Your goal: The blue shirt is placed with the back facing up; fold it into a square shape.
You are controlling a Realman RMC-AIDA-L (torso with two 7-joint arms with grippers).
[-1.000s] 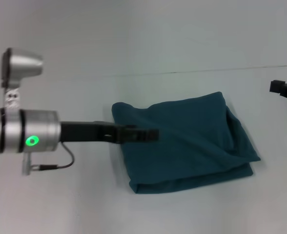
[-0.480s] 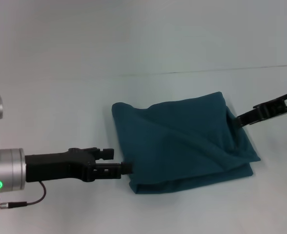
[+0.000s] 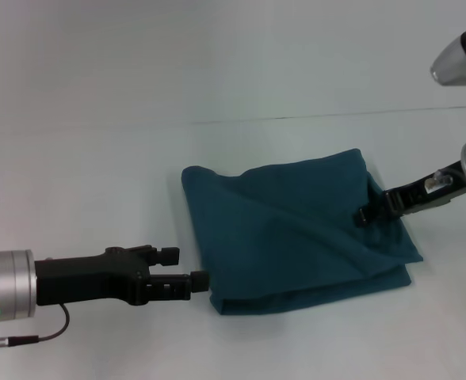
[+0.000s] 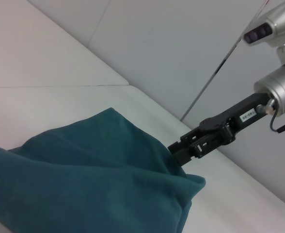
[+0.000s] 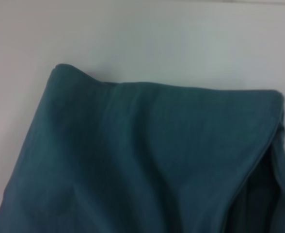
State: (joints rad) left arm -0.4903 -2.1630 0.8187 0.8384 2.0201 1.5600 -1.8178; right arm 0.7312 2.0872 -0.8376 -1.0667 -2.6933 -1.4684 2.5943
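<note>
The blue shirt (image 3: 296,229) lies folded into a rough, rumpled square in the middle of the white table, with a loose layer showing along its right side. My left gripper (image 3: 187,267) hovers open just off the shirt's near left edge, holding nothing. My right gripper (image 3: 368,214) reaches in from the right and sits over the shirt's right edge, at the loose fold. The left wrist view shows the shirt (image 4: 84,179) with the right gripper (image 4: 177,151) touching its far corner. Only the shirt (image 5: 133,155) and bare table fill the right wrist view.
The white table (image 3: 98,158) runs around the shirt on all sides. A thin seam crosses it behind the shirt. A cable (image 3: 35,336) hangs under the left wrist.
My left gripper has pulled back off the shirt toward the near left. My right arm has come in from the right and reached the shirt's right edge. The shirt has not moved.
</note>
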